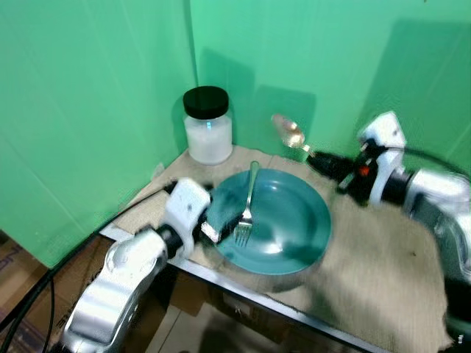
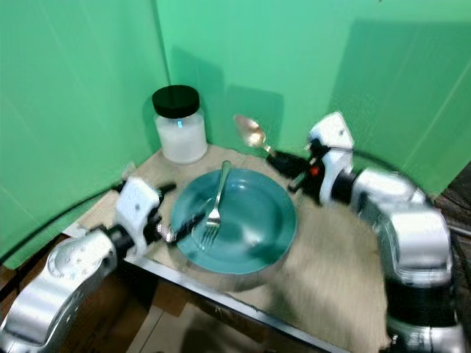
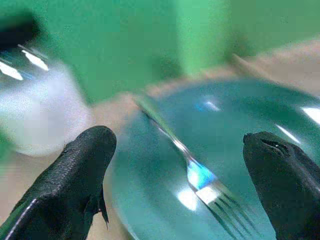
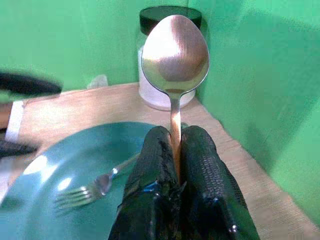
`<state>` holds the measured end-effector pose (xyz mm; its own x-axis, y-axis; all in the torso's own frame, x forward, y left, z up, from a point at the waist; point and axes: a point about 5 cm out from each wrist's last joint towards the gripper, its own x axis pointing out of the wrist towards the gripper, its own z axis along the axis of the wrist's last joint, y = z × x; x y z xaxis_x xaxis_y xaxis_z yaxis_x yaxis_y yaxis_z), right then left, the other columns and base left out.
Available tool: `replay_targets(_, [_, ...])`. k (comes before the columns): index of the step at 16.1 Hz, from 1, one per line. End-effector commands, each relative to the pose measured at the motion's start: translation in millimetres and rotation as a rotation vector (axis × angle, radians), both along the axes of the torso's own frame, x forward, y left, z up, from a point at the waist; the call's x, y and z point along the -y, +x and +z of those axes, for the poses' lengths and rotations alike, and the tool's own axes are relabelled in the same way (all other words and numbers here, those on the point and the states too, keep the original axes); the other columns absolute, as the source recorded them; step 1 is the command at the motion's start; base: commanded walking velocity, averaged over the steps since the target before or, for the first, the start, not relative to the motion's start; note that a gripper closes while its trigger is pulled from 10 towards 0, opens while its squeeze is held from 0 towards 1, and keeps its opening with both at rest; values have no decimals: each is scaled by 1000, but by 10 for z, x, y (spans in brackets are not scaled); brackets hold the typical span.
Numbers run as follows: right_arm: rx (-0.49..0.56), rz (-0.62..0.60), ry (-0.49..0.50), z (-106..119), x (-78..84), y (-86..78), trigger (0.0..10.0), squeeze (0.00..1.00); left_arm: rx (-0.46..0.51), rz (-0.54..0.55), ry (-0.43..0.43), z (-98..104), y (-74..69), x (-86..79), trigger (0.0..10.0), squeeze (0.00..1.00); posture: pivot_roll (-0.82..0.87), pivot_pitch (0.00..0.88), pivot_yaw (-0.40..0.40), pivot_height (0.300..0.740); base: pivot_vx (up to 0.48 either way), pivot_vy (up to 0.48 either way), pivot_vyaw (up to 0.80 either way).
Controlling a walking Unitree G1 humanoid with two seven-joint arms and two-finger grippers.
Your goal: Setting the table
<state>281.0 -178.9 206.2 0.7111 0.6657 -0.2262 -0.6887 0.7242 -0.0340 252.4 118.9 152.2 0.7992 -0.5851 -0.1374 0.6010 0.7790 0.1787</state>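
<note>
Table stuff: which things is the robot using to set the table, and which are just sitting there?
For setting the table:
- teal plate
- fork lying in the plate
- spoon held in the right tool
- left tool, open by the fork

Just sitting there:
- white jar with a black lid
- black cable

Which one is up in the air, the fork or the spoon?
The spoon. The right pincer holds it by its handle above the table, while the fork lies in the teal plate.
</note>
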Motion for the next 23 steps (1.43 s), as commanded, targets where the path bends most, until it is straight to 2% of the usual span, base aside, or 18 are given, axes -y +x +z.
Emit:
replay_targets(1, [47, -22, 28, 101, -72, -81, 0, 0, 52, 56, 7, 93, 59, -17, 10000, 0, -128, 0, -4, 740, 0, 0, 0])
replay_targets(2, [60, -45, 70, 122, -151, -154, 0, 0, 82, 89, -9, 167, 76, -7, 10000, 0, -131, 0, -11, 740, 0, 0, 0])
replay_targets(3, [85, -75, 84, 119, -199, -208, 4431, 0, 105, 124, -32, 215, 75, -1, 10000, 0, -147, 0, -21, 740, 0, 0, 0])
replay_targets(4, [117, -117, 102, 125, -266, -299, 10000, 0, 129, 180, -68, 285, 71, -4, 10000, 0, -170, 0, -20, 740, 0, 0, 0])
replay_targets(5, [124, -140, 113, 110, -290, -337, 10000, 0, 139, 206, -83, 308, 64, -17, 10000, 0, -188, 0, -12, 740, 0, 0, 0])
replay_targets(7, [150, -234, 152, 52, -316, -425, 10000, 0, 138, 324, -136, 270, 45, -91, 10000, 0, -209, 0, -1, 740, 0, 0, 0])
replay_targets(9, [143, -307, 202, 51, -360, -420, 10000, 0, 143, 412, -150, 237, 33, -122, 10000, 0, -177, 0, -2, 740, 0, 0, 0])
replay_targets(10, [133, -315, 193, 10, -421, -374, 10000, 0, 138, 415, -148, 266, 5, -144, 10000, 0, -163, 0, -5, 740, 0, 0, -788])
replay_targets(12, [128, -326, 185, -20, -426, -333, 10000, 0, 136, 427, -147, 295, -11, -186, 10000, 0, -146, 0, -5, 740, 0, 0, -800])
replay_targets(14, [124, -349, 185, -72, -409, -239, 10000, 0, 143, 477, -147, 341, -52, -306, 10000, 0, -103, 0, -23, 740, 0, 0, -800])
replay_targets(17, [120, -340, 178, -97, -419, -188, 10000, 0, 147, 498, -129, 340, -110, -346, 10000, 0, -68, 0, -40, 740, 0, 0, -800])
replay_targets(21, [114, -340, 190, -163, -468, -201, 10000, 0, 124, 514, -89, 314, -204, -445, 10000, 0, -25, 0, -5, 740, 0, 0, -800])
replay_targets(23, [101, -346, 182, -227, -448, -240, 10000, 0, 130, 499, -80, 322, -194, -453, 10000, 0, -15, 0, -4, 740, 0, 0, -800])
